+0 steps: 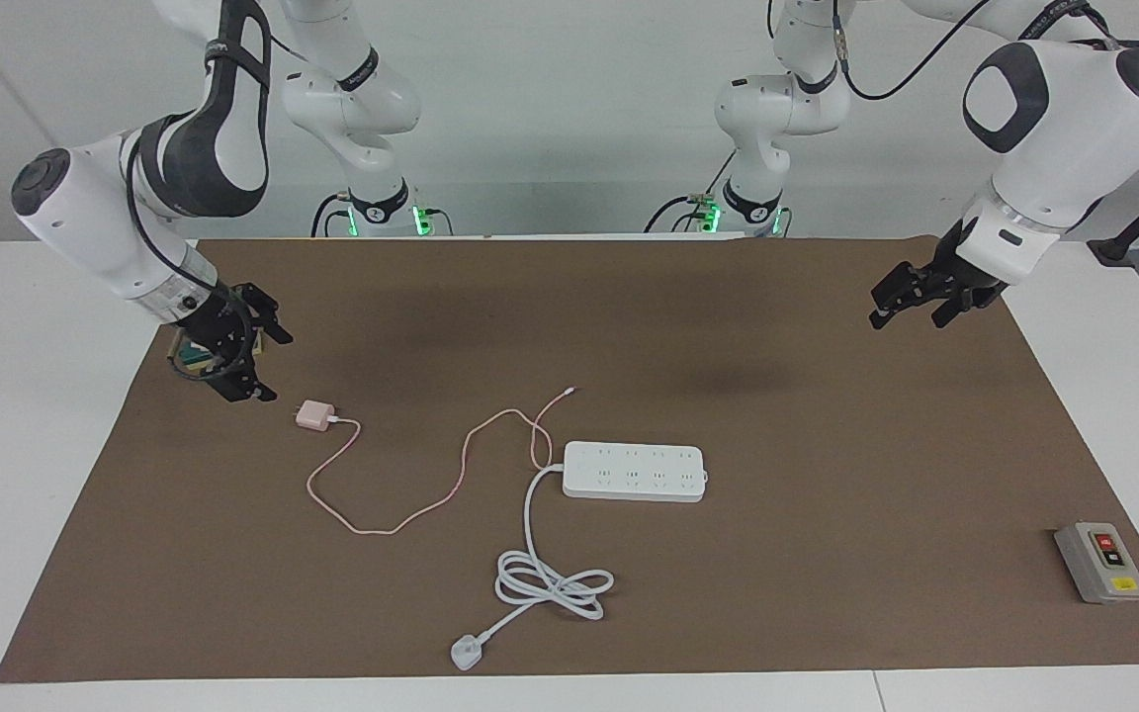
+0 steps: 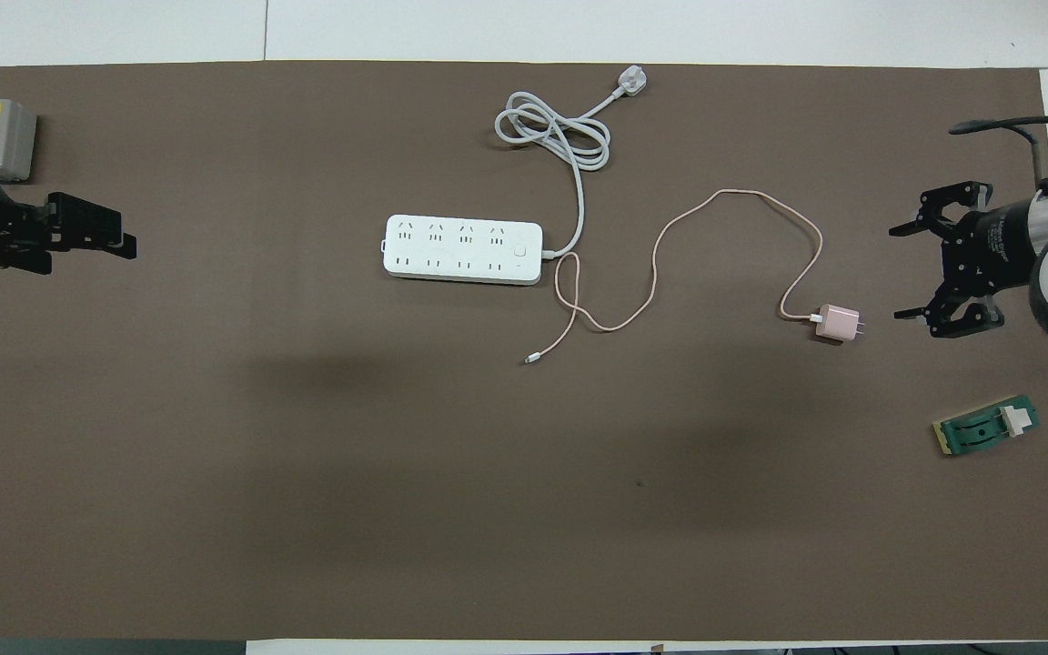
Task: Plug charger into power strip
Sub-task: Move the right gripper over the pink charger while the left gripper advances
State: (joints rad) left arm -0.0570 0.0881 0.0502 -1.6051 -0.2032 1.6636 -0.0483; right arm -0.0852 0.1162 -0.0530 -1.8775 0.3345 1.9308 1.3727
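The pale-pink charger (image 1: 312,414) lies on the brown mat toward the right arm's end, also in the overhead view (image 2: 837,322). Its thin pink cable (image 1: 387,529) snakes to the white power strip (image 1: 634,471), which lies flat mid-table with its outlets up (image 2: 463,249). My right gripper (image 1: 271,366) hangs well above the table near the charger, on the side toward the right arm's end, open and empty, apart from it (image 2: 906,271). My left gripper (image 1: 908,318) waits open and empty over the mat at the left arm's end (image 2: 115,232).
The strip's thick white cord coils to a three-pin plug (image 1: 466,653) farther from the robots than the strip. A grey switch box (image 1: 1100,562) sits at the left arm's end. A small green part (image 2: 986,427) lies near the right gripper, nearer to the robots.
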